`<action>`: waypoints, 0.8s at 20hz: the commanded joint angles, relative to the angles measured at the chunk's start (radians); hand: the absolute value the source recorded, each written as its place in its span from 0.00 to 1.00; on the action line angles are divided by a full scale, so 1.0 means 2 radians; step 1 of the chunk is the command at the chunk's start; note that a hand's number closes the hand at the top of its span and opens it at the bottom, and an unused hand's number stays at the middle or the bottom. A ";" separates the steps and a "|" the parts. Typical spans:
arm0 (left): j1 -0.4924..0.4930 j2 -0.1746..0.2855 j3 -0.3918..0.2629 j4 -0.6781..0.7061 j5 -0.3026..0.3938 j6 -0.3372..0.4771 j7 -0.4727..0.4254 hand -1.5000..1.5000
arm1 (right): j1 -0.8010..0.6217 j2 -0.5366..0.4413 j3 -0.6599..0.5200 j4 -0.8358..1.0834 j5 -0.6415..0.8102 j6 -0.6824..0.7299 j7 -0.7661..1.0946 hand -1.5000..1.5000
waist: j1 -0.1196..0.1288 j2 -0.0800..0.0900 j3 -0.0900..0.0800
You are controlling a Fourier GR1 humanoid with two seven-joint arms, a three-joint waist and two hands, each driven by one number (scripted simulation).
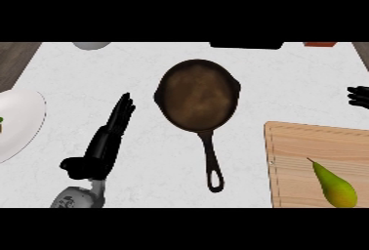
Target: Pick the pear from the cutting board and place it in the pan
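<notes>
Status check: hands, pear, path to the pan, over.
Left hand open, fingers straight, over counter left of dark cast-iron pan. Right hand barely in at right edge. Green-yellow pear lying on wooden cutting board, untouched. Pan empty; nothing between it and board.

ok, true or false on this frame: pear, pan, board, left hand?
1. The pear lies on the board. True.
2. The left hand is curled round the pan's handle. False: it is open, fingers straight, left of the pan and apart from it.
3. The handle points toward the view's lower edge. True.
4. The board lies left of the pan. False: it lies to the pan's right; a plate is at the left edge.
</notes>
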 commanded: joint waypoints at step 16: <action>0.019 0.007 0.010 -0.032 -0.002 -0.003 0.022 0.50 | 0.001 -0.039 0.247 -0.039 0.333 -0.113 -0.267 0.00 | -0.013 -0.003 -0.002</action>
